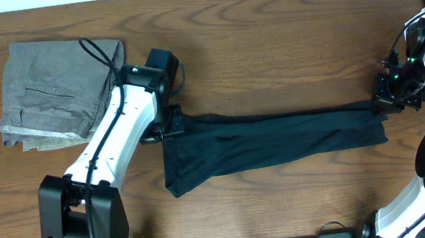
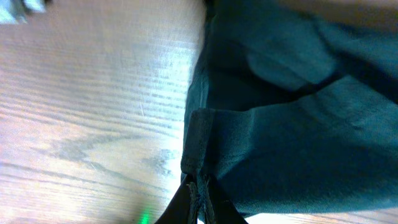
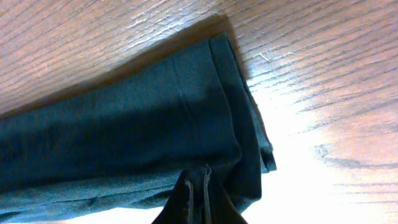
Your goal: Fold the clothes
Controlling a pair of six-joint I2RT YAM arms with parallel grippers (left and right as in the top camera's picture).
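Left hand is closed on the left end of a long black fabric garment, pinching a thick hemmed edge of the cloth between its dark fingertips; right hand is likewise closed on the opposite end, its fingertips nipping the fabric just beside a stitched hem; between the two hands the black fabric garment is drawn out sideways across the middle of the brown wood-grain table, its upper edge running nearly straight from grip to grip, while the lower part sags and spreads wider toward the left, ending in a loose corner that lies on the table below the left hand; soft creases run along its length; the right end is narrower and squared off; a folded pair of grey fabric trousers rests flat at the far left corner of the table, well apart from the black fabric garment, with the left arm's white forearm crossing in front of its lower right corner.
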